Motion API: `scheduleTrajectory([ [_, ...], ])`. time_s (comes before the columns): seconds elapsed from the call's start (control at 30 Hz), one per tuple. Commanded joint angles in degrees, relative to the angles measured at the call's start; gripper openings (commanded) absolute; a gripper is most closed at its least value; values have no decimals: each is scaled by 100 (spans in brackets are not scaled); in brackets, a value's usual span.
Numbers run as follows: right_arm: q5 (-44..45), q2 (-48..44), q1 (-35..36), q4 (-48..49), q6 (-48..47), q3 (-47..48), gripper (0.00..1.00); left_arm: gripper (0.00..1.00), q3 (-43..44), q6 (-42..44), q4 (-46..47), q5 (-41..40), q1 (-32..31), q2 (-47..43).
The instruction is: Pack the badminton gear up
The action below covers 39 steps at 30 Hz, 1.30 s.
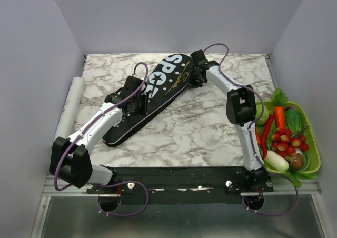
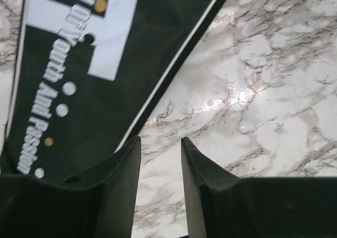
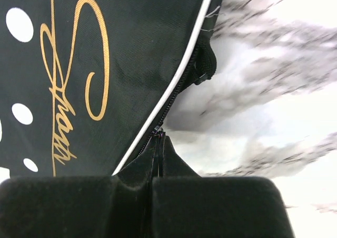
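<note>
The black racket-shaped bag [image 1: 164,89] lies diagonally across the marble table, with white SPORT lettering and gold script on top. My right gripper [image 1: 192,79] is at the bag's far right edge. In the right wrist view it [image 3: 159,136] is shut on the zipper pull [image 3: 158,131], right at the white-piped seam of the bag [image 3: 121,64]. My left gripper [image 1: 138,103] hovers over the bag's narrow lower half. In the left wrist view it [image 2: 160,141] stands open over bare marble, just off the edge of the bag [image 2: 79,96], with nothing between its fingers.
A green tray [image 1: 317,152] of toy vegetables stands off the table's right edge. A white roll [image 1: 70,107] lies along the left edge. Pale walls enclose the table on the left, back and right.
</note>
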Motion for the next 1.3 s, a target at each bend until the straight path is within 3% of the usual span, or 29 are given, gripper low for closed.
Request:
scheduleTrajectory([
  [0.0, -91, 175, -213, -557, -285, 429, 1, 46, -345, -155, -220, -778, 155, -101],
  [0.27, -731, -440, -195, 93, -822, -905, 1, 39, -767, -340, 51, -965, 481, 637],
  [0.7, -829, -809, 139, 164, -1578, -1417, 1, 36, -1304, -402, 562, -1255, 481, 1367],
  [1.07, -1654, -950, 1333, 304, -1359, -1663, 1, 32, -1278, -322, 702, -877, 481, 1579],
  [1.27, -2691, -766, 2115, 621, -771, -1707, 1, 31, -1251, -253, 790, -649, 472, 1605],
])
